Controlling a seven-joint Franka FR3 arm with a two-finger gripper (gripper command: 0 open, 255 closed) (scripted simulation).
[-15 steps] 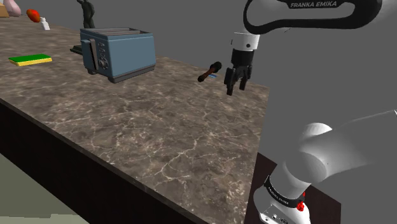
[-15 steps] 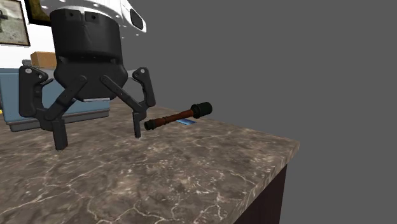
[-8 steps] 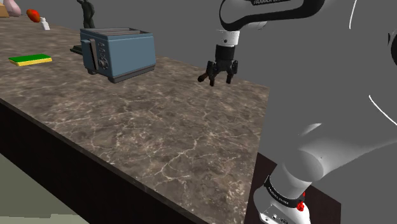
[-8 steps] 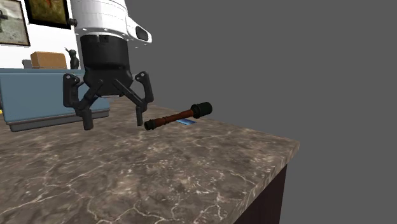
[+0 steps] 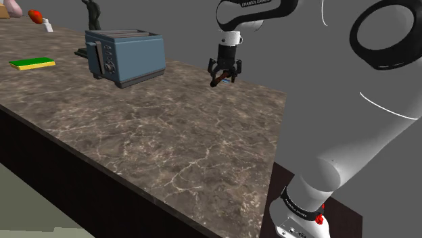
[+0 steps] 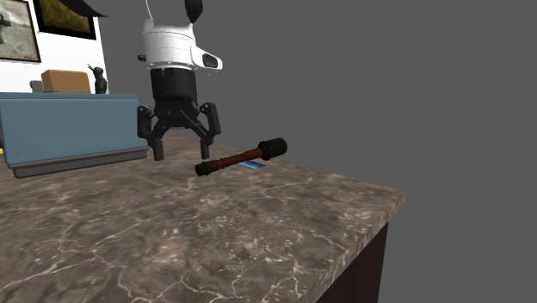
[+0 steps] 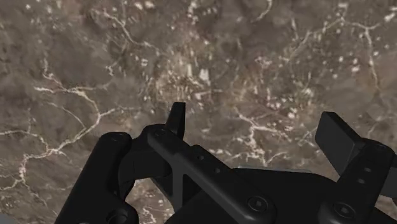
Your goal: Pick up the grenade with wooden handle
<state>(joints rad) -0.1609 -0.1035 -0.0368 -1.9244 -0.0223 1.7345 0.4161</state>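
The black two-finger gripper hangs with its fingers wide apart and holds nothing. In the shoulder view it is low over the far side of the brown marble counter. It covers most of the stick grenade with a red-brown wooden handle and a dark round head, so just the handle's end peeks out. A blue-grey toaster stands well apart, toward that view's left.

In the second exterior view the whole grenade lies flat on the counter, over a small blue flat card, just beside the gripper.

In the wrist view the fingers spread over the marble.
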